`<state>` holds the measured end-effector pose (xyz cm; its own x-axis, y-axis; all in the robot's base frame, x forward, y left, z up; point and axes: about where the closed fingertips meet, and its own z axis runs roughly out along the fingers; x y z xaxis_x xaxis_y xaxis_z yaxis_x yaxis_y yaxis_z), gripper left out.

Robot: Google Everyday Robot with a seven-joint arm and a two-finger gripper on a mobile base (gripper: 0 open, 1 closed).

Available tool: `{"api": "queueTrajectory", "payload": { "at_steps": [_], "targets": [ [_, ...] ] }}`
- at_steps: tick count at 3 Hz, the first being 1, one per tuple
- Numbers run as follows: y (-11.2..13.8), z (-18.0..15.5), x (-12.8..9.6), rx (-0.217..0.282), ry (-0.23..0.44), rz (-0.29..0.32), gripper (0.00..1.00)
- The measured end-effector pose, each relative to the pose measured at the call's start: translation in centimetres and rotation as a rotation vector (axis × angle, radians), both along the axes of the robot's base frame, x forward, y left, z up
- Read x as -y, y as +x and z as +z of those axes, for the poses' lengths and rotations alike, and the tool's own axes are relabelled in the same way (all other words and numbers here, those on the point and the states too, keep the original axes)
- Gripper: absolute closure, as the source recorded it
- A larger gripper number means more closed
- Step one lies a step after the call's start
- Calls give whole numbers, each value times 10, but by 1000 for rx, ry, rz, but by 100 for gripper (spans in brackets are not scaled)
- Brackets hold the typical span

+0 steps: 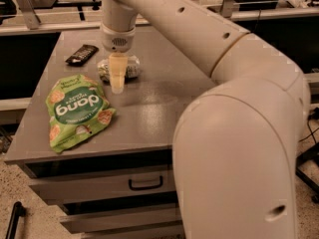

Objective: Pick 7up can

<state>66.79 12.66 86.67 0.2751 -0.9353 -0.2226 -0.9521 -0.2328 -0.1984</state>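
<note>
The 7up can (pixel 130 69) lies on its side on the grey table (pixel 149 103), whitish with green markings, toward the back left. My gripper (pixel 117 81) hangs straight down over the middle of the can, its cream fingers (pixel 117 73) in front of the can and hiding its centre. The tips hang above the table surface just in front of the can. The arm stretches from the lower right across the view.
A green snack bag (pixel 75 111) lies flat at the table's front left. A dark candy bar (pixel 81 54) lies at the back left, beside the can. Drawers with a handle (pixel 145 184) are below the tabletop. Benches stand behind.
</note>
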Motion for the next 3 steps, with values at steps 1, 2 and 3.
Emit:
{"api": "queueTrajectory", "payload": {
  "at_steps": [1,2,3],
  "targets": [
    [2,-11,-14,-12,-4,11,24],
    [4,-19,-20,-24,-9,10,47],
    [10,-17,-13,-32,6,-7,77]
  ]
}}
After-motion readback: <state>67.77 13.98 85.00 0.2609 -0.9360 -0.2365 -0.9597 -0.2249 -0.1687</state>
